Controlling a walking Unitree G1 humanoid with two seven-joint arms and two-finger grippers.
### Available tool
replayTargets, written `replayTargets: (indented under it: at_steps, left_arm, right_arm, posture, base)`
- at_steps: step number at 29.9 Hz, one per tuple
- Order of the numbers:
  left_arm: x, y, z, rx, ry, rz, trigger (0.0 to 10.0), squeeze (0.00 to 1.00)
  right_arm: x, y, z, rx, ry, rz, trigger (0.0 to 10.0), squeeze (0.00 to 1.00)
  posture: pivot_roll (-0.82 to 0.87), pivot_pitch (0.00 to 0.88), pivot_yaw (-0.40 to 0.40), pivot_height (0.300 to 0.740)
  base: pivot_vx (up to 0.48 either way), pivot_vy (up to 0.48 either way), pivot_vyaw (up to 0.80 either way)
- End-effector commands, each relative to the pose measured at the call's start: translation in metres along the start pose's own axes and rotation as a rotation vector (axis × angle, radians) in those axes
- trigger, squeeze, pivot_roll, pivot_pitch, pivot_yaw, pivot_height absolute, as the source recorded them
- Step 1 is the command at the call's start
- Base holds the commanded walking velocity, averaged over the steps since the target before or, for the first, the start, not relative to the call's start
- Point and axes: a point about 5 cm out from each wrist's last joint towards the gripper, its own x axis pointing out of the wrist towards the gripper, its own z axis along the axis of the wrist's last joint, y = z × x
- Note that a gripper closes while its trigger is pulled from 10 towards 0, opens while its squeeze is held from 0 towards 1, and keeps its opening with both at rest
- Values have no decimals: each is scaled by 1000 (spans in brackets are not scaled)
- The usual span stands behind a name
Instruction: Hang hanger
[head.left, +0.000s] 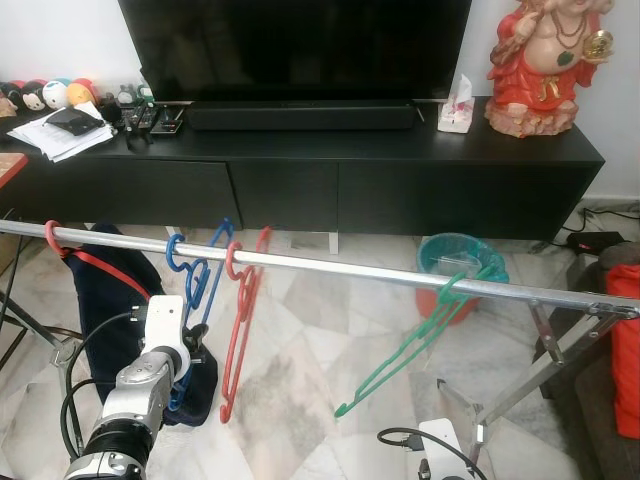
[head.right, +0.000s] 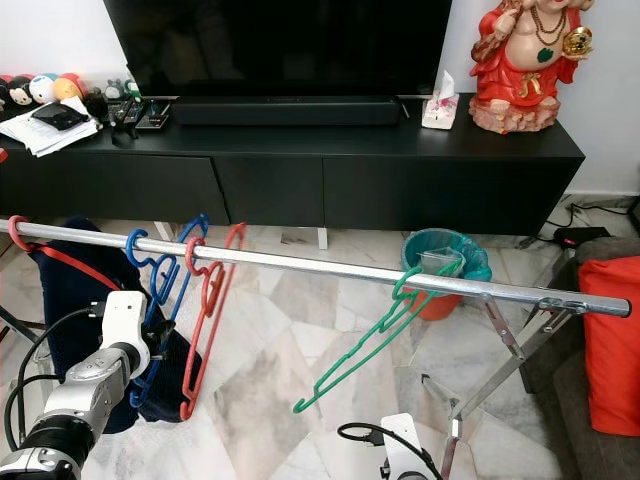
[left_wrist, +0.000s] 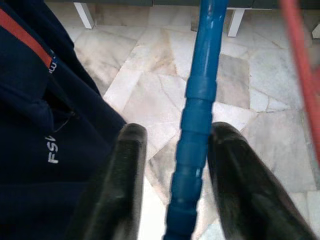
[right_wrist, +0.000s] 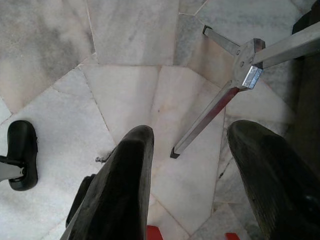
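We see a metal rail (head.left: 330, 268) running across in front of us, with several hangers on it. The blue hanger (head.left: 197, 275) hooks over the rail just above and ahead of our left end effector (left_wrist: 172, 190). In the left wrist view its blue bar (left_wrist: 196, 125) runs straight down between the two black fingers (left_wrist: 120, 190), closer to one finger than the other. The fingers stand moderately apart around the bar, and we cannot tell for sure whether either pad touches it. Beside the end effector, on the side away from the red hanger, hangs a dark navy garment (left_wrist: 45, 120) with a red stripe and white lettering. On the other side of the blue hanger a red hanger (head.left: 240, 320) hangs from the same rail, just beside it. Further along the rail, well apart from the left end effector, a green hanger (head.left: 420, 345) hangs tilted.

Our right end effector (right_wrist: 192, 185) is low, pointing at the marble floor (right_wrist: 125, 90), its fingers spread wide with nothing between them. Just beyond its fingertips stands a metal leg of the rack (right_wrist: 205, 122).

Behind the rail is a black TV cabinet (head.left: 330, 175) with a television (head.left: 295, 45) and a red figurine (head.left: 540, 65) on it.
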Motion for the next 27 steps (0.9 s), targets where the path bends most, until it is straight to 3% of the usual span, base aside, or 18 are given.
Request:
replayTargets:
  at_steps: [1, 16, 27]
  left_arm:
    - [-1, 5, 7, 9, -27, 8, 10000, 1000]
    - [-5, 0, 27, 39, -86, -83, 10000, 1000]
    - [-18, 5, 30, 81, -96, -87, 10000, 1000]
  right_arm:
    - [0, 3, 0, -7, 3, 11, 10000, 0]
    - [-1, 3, 0, -8, -1, 12, 10000, 0]
    - [-1, 2, -3, -12, 8, 16, 10000, 0]
  posture:
    - [18, 0, 49, 740]
    - [18, 0, 49, 740]
    - [24, 0, 45, 740]
  base:
    - [0, 0, 0]
    - [0, 0, 0]
    - [0, 0, 0]
